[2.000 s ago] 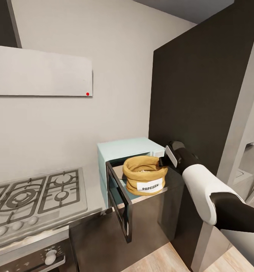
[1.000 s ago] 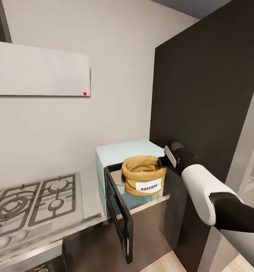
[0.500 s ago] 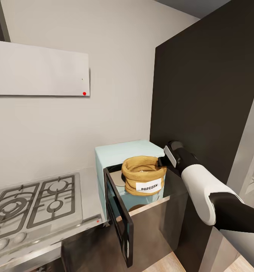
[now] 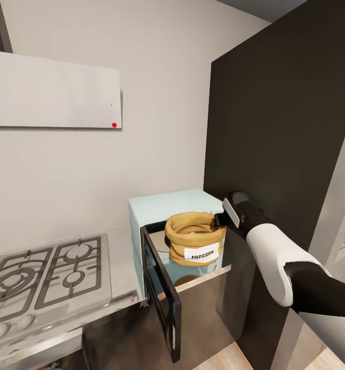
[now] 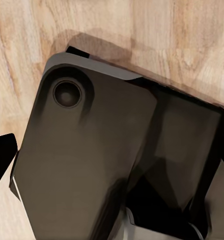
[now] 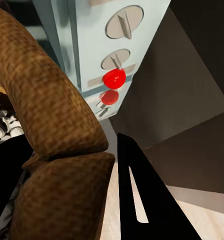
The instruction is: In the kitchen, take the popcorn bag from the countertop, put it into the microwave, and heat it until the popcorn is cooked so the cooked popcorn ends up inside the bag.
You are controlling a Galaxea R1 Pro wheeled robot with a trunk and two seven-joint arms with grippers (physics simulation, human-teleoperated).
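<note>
The tan popcorn bag [image 4: 195, 241] with its white label hangs just in front of the open microwave [image 4: 162, 205], a pale mint-blue box on the grey countertop [image 4: 123, 257]. My right gripper [image 4: 217, 220] is shut on the bag's rolled rim at its right side. In the right wrist view the brown rim [image 6: 47, 110] sits between the black fingers [image 6: 142, 200], with white popcorn showing inside. Beyond it is the microwave's knob panel [image 6: 117, 45] with a red button. The black-framed door [image 4: 159, 288] stands swung out to the left. The left wrist view looks down at the robot's dark base [image 5: 92, 150].
A gas hob [image 4: 49, 272] with grey grates lies left of the microwave. A tall dark cabinet wall [image 4: 275, 128] stands close on the right, right behind my right arm. A pale hood [image 4: 49, 92] hangs on the wall above the hob. Wooden floor [image 4: 218, 362] shows below.
The camera has shifted a little, so the hob sits lower and further left in the picture. The bag and my right gripper keep their places relative to each other, but the open door now reaches lower in the picture.
</note>
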